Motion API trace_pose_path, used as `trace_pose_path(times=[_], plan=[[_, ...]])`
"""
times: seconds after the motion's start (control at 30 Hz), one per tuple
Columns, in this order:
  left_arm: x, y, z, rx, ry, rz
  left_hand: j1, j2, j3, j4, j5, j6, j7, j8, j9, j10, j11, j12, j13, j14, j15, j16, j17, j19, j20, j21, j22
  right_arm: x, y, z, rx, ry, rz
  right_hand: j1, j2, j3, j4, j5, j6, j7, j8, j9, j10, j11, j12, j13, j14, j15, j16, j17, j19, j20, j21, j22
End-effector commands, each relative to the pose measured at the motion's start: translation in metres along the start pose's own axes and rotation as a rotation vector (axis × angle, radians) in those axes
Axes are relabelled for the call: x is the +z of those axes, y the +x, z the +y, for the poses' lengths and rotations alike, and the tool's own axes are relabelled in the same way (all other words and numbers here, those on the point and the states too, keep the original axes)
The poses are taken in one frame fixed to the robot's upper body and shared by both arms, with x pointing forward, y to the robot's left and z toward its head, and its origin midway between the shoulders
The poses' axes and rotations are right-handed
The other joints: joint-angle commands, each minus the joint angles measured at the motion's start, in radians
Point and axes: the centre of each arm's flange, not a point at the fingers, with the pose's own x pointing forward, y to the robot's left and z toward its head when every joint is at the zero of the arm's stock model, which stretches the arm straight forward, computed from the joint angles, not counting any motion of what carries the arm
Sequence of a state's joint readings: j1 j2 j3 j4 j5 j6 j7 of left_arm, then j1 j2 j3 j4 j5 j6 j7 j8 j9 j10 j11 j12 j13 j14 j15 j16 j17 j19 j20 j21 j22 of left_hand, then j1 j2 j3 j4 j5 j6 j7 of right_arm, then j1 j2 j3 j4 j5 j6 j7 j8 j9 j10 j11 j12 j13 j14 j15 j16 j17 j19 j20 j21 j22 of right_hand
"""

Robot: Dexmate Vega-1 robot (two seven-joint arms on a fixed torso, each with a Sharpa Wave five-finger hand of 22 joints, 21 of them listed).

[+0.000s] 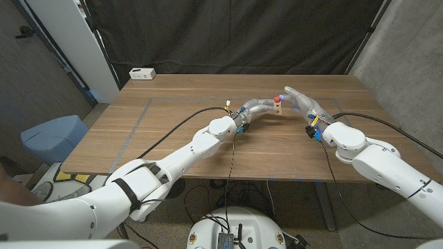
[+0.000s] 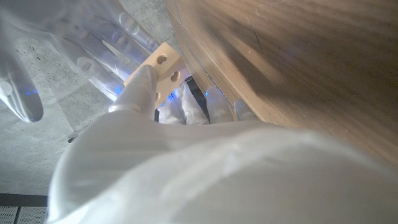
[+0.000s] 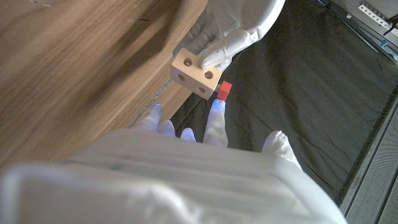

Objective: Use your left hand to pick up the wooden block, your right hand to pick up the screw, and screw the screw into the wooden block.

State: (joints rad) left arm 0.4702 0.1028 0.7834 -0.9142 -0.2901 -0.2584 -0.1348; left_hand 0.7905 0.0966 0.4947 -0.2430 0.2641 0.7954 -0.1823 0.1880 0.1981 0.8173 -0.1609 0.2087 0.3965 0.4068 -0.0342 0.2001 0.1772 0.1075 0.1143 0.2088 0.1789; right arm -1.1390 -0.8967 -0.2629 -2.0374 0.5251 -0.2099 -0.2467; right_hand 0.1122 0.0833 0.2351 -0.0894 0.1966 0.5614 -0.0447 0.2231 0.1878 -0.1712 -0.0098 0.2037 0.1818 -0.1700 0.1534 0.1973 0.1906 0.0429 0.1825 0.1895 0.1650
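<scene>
The left robot hand (image 3: 233,28) gripped the wooden block (image 3: 196,73) above the desk (image 1: 208,131); just beside it, the right robot hand (image 3: 186,134) was open beside the red-headed screw (image 3: 223,91) at the block

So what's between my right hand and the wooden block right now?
The red screw, in the right wrist view: it sits against the wooden block held by the left hand, at the right hand fingertips. They do not grip it.

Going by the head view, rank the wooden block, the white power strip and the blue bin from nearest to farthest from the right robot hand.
1. Wooden block: just beside the right robot hand, held by the left robot hand at mid-table.
2. White power strip: at the table's far left corner.
3. Blue bin: on the floor, beyond the table's left edge.
</scene>
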Motion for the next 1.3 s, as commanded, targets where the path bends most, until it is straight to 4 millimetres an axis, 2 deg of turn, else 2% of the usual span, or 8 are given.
trace_pose_path(times=[0.03, 0.7, 1.3], plan=[[0.0001, -0.0014, 0.0002, 0.000, -0.001, -0.003, -0.062, 0.075, 0.093, 0.089, 0.006, 0.087, 0.075, 0.007, 0.001, 0.009, 0.001, 0.008, 0.005, 0.003, 0.003, 0.004, 0.002, 0.007, -0.001, 0.003, 0.006, 0.0004, -0.0036, 0.0015, 0.000, 0.001, -0.001, 0.003, 0.006, 0.009, -0.004, 0.006, 0.014, 0.001, 0.004, 0.002, 0.007, -0.008, 0.005, 0.000, -0.067, -0.008, 0.006, 0.002, 0.010, 0.003, 0.003, 0.005], [0.0007, -0.0014, 0.0001, -0.001, 0.000, -0.007, -0.063, 0.075, 0.094, 0.089, 0.006, 0.088, 0.078, 0.008, 0.001, 0.009, 0.002, 0.008, 0.005, 0.004, 0.004, 0.005, 0.002, 0.008, -0.001, 0.003, 0.006, 0.0045, -0.0058, 0.0045, 0.015, -0.011, -0.007, 0.009, 0.007, 0.015, -0.008, 0.007, 0.100, 0.006, 0.018, 0.001, 0.068, -0.036, 0.013, -0.001, -0.040, -0.017, 0.011, 0.000, 0.028, 0.000, 0.006, 0.005], [0.0010, -0.0025, -0.0021, 0.000, 0.000, -0.003, -0.063, 0.076, 0.095, 0.090, 0.006, 0.087, 0.077, 0.007, 0.001, 0.009, 0.002, 0.008, 0.005, 0.004, 0.005, 0.004, 0.002, 0.008, -0.001, 0.003, 0.006, 0.0030, -0.0122, 0.0017, 0.005, -0.002, -0.010, 0.013, 0.007, 0.018, -0.012, 0.007, 0.147, 0.011, 0.024, 0.001, 0.100, -0.042, 0.014, -0.001, -0.027, -0.021, 0.011, -0.001, 0.040, -0.005, 0.007, 0.005]])
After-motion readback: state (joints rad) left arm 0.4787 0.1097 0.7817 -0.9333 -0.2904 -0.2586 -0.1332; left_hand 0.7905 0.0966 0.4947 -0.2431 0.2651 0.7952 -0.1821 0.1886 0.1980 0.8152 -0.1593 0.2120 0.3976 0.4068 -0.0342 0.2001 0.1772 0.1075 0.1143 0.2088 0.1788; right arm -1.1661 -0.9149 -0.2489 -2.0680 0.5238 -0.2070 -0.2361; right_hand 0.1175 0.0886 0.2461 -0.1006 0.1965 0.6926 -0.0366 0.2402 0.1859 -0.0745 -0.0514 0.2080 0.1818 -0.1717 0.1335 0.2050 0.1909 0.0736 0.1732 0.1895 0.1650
